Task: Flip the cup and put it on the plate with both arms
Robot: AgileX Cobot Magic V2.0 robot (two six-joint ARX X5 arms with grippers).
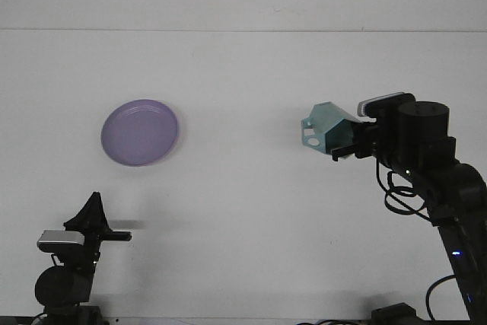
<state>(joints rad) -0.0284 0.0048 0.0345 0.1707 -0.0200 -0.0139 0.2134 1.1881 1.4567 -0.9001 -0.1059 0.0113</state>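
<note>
The teal cup [326,127] hung in the air at the right of the table [243,203], clear of the surface, tipped on its side with its small handle [308,133] pointing down and left. It was pinched at its right end by the right gripper [344,144], whose fingers sat closed against it (the exact contact was too small to make out). It looked like a light, stiff plastic cup with faceted walls, probably smooth enough to slip if squeezed only at the edge; the wall or rim seemed the sound place to take hold, the handle too small to trust. No brand, label or writing could be read on it, nor on the arms.

Well apart to the left lay the purple plate [140,132], flat and bare. Nearer the camera, at the lower left, the left gripper [93,215] rested low and away from both; whether its fingers were apart or together I could not tell.
</note>
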